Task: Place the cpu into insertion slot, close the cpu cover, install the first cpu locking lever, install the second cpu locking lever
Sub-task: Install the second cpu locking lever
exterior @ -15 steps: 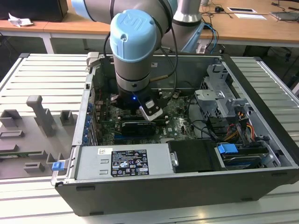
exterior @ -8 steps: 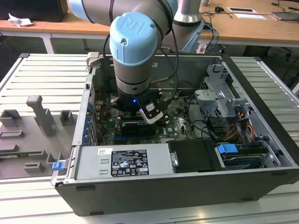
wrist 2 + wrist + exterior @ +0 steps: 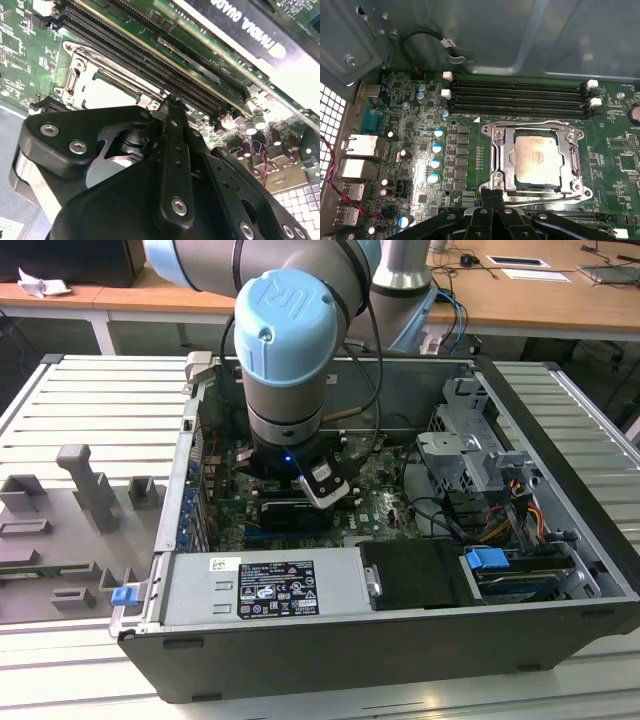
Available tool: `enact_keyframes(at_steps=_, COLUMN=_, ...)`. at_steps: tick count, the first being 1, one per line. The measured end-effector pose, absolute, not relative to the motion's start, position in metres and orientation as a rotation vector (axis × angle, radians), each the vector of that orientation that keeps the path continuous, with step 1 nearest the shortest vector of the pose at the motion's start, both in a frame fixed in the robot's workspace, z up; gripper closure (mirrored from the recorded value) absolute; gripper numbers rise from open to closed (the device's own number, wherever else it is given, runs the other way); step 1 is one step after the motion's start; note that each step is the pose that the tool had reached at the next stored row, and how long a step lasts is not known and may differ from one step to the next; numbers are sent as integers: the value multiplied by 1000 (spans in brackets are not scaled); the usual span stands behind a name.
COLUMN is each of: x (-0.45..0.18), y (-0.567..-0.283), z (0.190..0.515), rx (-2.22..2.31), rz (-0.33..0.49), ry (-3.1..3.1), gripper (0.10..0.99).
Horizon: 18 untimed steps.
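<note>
In the first wrist view the cpu (image 3: 537,159), a dull silver-tan square, lies in the insertion slot (image 3: 578,134) on the green board. The cpu cover (image 3: 502,156) lies flat around it as a silvery frame. One wire locking lever (image 3: 535,122) runs along the side toward the memory slots, another (image 3: 555,199) along the opposite side. My gripper (image 3: 491,189) is shut, its black fingertips pressed together at the socket's corner beside that second lever. The second wrist view shows the gripper (image 3: 169,102) tip just beside the cpu (image 3: 107,92). In the exterior view the arm (image 3: 290,370) reaches down into the open computer case.
Long black memory slots (image 3: 520,95) run beside the socket, with capacitors (image 3: 437,150) and rear ports (image 3: 357,150) farther along the board. A black graphics card (image 3: 260,30) lies past the memory slots. The case holds a power supply (image 3: 260,585) and drive cage (image 3: 470,450); grey fixtures (image 3: 80,500) stand at the exterior view's left.
</note>
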State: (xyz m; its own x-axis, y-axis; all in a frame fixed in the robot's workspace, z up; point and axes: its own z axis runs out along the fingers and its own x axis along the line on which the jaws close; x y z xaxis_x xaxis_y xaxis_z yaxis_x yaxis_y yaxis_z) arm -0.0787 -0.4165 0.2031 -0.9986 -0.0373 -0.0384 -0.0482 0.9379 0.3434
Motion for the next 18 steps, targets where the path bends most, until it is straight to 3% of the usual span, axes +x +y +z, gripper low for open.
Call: enact_keyframes(at_steps=18, x=-82, y=-410, z=191, rx=-66, rz=615, ry=3047, gripper=980)
